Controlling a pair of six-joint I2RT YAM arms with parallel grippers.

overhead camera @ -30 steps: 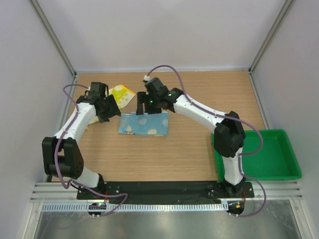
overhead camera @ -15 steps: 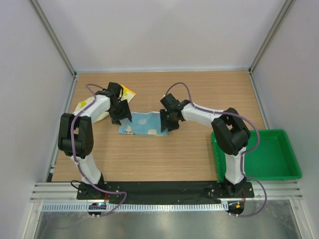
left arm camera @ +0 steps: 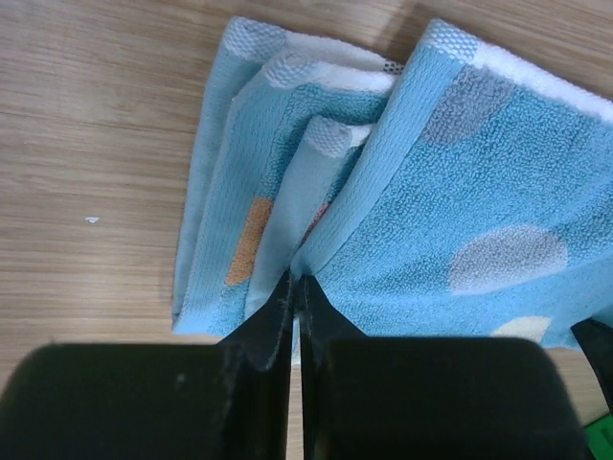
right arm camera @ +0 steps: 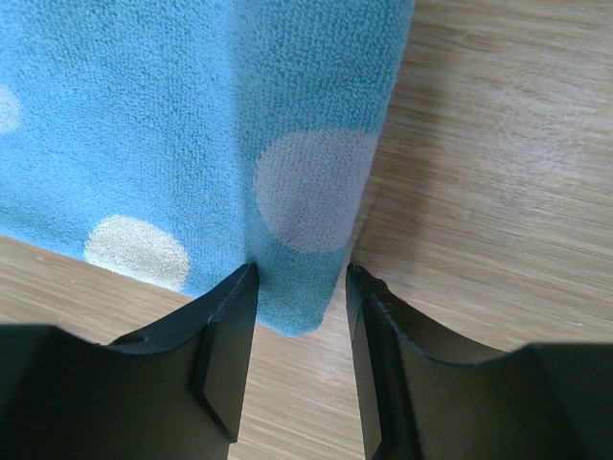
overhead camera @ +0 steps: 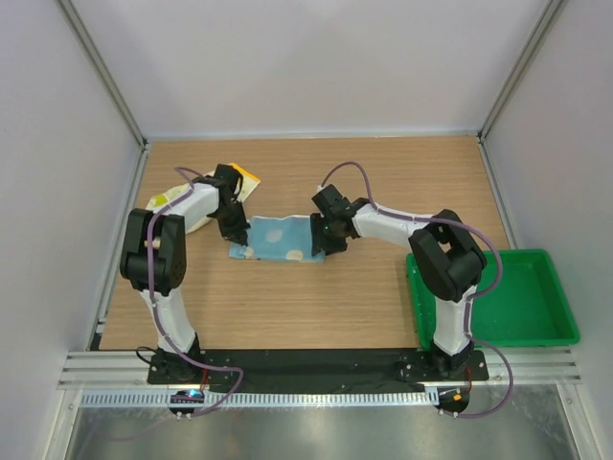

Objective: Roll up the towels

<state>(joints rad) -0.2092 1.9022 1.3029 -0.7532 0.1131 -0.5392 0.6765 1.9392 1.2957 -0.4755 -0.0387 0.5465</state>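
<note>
The light blue polka-dot towel [overhead camera: 280, 240] lies folded flat on the wooden table between both arms. My left gripper [overhead camera: 237, 230] is at its left end, shut on a raised fold of the towel [left arm camera: 479, 182]; the left wrist view shows the jaws [left arm camera: 297, 283] pinched together on the cloth. My right gripper [overhead camera: 321, 240] is at the right end. Its fingers [right arm camera: 302, 273] are part open astride the thick folded corner of the towel [right arm camera: 144, 125], not yet gripping it. The pale yellow towel [overhead camera: 244, 177] lies crumpled behind the left arm, partly hidden.
A green plastic tray [overhead camera: 508, 297] sits at the table's right front edge, beside the right arm's base. White walls and metal posts enclose the table on the left, back and right.
Both arms came down from above the table to the blue towel's ends. The left jaws snapped shut on its left fold, and the right jaws narrowed onto the right corner.
</note>
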